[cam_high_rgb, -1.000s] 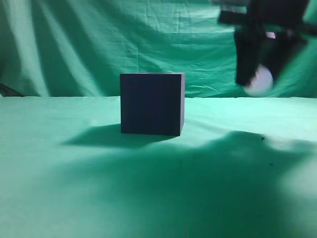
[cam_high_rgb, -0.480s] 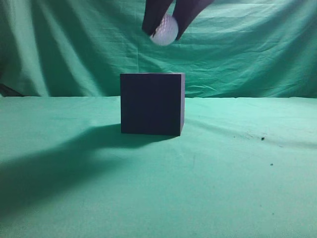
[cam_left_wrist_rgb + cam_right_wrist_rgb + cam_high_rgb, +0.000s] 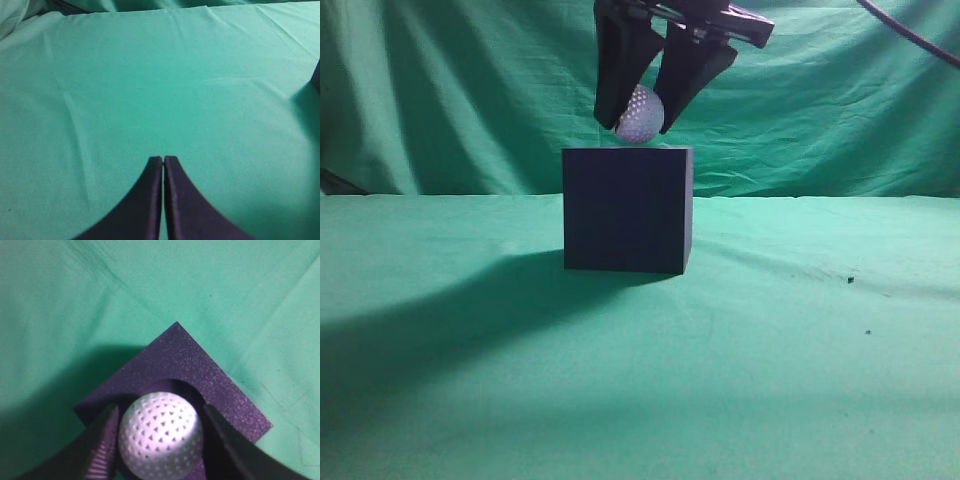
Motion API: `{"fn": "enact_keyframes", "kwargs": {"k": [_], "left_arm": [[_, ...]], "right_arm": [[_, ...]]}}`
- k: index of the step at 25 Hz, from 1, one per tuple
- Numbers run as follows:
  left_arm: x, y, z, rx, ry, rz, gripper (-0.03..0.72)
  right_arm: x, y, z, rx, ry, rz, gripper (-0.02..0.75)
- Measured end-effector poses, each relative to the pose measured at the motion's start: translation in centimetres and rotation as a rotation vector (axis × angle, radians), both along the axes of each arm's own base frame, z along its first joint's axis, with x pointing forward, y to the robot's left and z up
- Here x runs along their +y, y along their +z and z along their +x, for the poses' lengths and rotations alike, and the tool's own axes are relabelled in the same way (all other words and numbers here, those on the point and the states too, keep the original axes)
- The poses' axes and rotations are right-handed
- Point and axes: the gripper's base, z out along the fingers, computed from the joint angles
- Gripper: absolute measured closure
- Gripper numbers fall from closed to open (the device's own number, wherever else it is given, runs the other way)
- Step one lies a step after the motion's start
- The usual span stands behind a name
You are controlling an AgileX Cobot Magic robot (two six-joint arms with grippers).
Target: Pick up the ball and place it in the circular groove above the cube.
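The white dimpled ball is held between the fingers of my right gripper, just above the top face of the dark navy cube. In the right wrist view the ball hangs over the circular groove in the cube's top. The gripper is shut on the ball, with one finger on each side. My left gripper is shut and empty over bare green cloth, away from the cube.
Green cloth covers the table and hangs as a backdrop. A dark edge, likely the cube, shows at the right border of the left wrist view. A cable crosses the top right corner.
My right gripper carried the ball from the upper right leftwards to above the cube, then lowered it to just over the top face. The cube has not moved.
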Motion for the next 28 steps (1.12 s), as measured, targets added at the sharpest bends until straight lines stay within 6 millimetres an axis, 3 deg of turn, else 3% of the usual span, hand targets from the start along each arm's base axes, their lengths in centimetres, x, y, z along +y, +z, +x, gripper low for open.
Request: {"fn": "enact_keyframes", "kwargs": {"k": [3,7,11,14,17,20,24,28], "left_arm": [[0.0,0.0,0.0,0.000,0.000,0.000,0.688],[0.0,0.0,0.0,0.000,0.000,0.000,0.688],[0.0,0.0,0.0,0.000,0.000,0.000,0.688],[0.0,0.0,0.0,0.000,0.000,0.000,0.688],[0.0,0.0,0.0,0.000,0.000,0.000,0.688],[0.0,0.0,0.0,0.000,0.000,0.000,0.688],[0.0,0.0,0.0,0.000,0.000,0.000,0.688],[0.0,0.0,0.0,0.000,0.000,0.000,0.688]], "right_arm": [[0.1,-0.3,0.1,0.003,-0.001,0.000,0.341],[0.3,0.4,0.3,-0.006,0.005,0.005,0.129],[0.4,2.9,0.4,0.004,0.029,-0.022,0.114],[-0.2,6.3,-0.2,0.034,0.035,-0.054,0.326],[-1.3,9.6,-1.4,0.074,0.038,-0.106,0.618],[-2.4,12.7,-2.4,0.053,0.001,-0.105,0.738],[-4.3,16.7,-4.7,0.001,-0.073,-0.024,0.738],[-7.2,20.6,-8.4,-0.066,-0.131,0.083,0.738]]}}
